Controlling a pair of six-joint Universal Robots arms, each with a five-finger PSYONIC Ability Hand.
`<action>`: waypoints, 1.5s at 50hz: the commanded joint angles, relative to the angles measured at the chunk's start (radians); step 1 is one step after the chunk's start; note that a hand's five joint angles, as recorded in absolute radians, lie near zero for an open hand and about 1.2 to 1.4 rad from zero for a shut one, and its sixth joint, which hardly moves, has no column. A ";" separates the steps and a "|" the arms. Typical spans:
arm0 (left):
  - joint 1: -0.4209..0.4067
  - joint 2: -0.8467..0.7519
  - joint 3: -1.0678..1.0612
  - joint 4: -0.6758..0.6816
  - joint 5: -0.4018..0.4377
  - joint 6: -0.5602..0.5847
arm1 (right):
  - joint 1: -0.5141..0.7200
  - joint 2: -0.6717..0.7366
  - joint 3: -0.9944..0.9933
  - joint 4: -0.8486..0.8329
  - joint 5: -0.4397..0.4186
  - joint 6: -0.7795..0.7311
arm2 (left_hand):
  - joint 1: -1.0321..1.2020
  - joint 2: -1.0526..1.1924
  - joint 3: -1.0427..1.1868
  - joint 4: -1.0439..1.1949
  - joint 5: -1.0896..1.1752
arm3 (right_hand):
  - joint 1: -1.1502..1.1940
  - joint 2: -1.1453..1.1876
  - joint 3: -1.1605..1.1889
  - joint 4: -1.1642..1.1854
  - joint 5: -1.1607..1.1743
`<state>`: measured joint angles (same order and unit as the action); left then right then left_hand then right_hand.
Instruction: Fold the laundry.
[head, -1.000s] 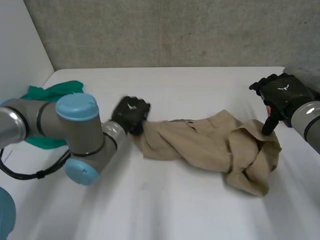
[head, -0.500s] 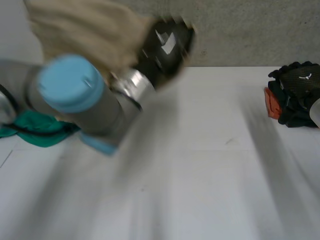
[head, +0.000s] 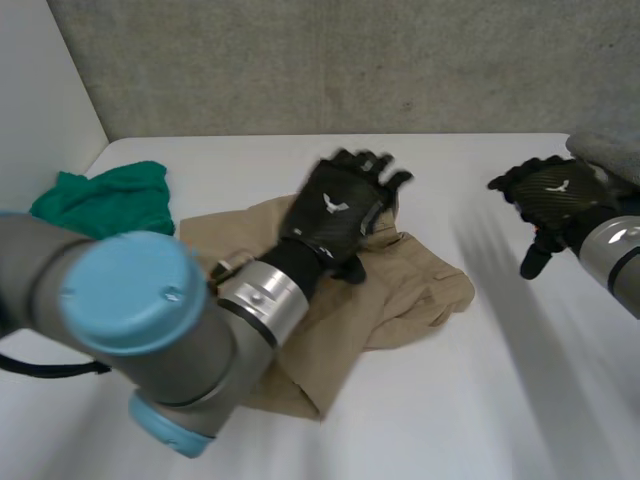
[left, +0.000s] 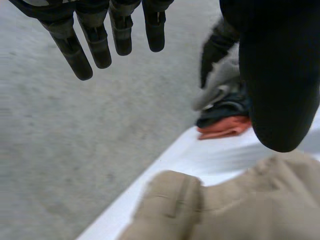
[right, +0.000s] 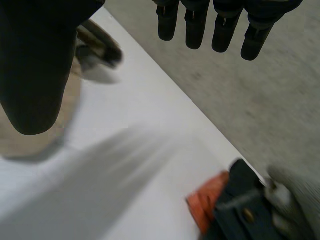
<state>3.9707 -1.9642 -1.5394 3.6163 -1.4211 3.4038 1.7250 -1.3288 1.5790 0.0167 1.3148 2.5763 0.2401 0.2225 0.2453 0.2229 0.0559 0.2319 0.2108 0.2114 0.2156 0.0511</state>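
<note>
The tan trousers are not folded yet: they are heaped crumpled near the middle of the counter (head: 480, 400), while the left robot hand (head: 335, 215) and right robot hand (head: 553, 192) are held open and empty.

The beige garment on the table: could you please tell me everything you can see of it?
The beige garment looks like woven cotton, perhaps trousers, with stitched seams and a folded flap. It lies crumpled in a loose, flat heap on the white table, partly hidden behind the left arm. The left hand hovers over its far edge, fingers straight, gripping none of it. The green cloth lies beside it; the right hand is apart.
</note>
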 joint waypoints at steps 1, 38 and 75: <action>0.073 0.165 -0.109 -0.057 -0.114 -0.011 | 0.073 0.025 -0.048 0.104 -0.061 -0.068 | 0.005 0.023 0.000 0.023 0.015 | -0.057 -0.036 -0.037 -0.041 -0.051; -0.153 -0.235 0.079 -0.364 -0.383 -0.114 | 0.165 0.356 -0.046 -0.152 -0.039 -0.159 | 0.126 0.143 0.120 0.143 0.135 | 0.274 0.295 0.295 0.291 0.281; 0.387 0.593 0.292 -0.461 -0.289 -0.201 | 0.084 -0.152 -0.595 0.138 -0.101 0.134 | 1.156 1.174 1.151 1.173 1.166 | 1.164 1.185 1.185 1.181 1.171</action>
<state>4.2472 -1.4073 -1.3637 3.2032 -1.7315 3.2528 1.8447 -1.4743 1.1317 0.1262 1.2404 2.6149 1.1633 1.1963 1.1945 1.1997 0.9998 1.0927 1.1790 1.1848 1.1981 1.0045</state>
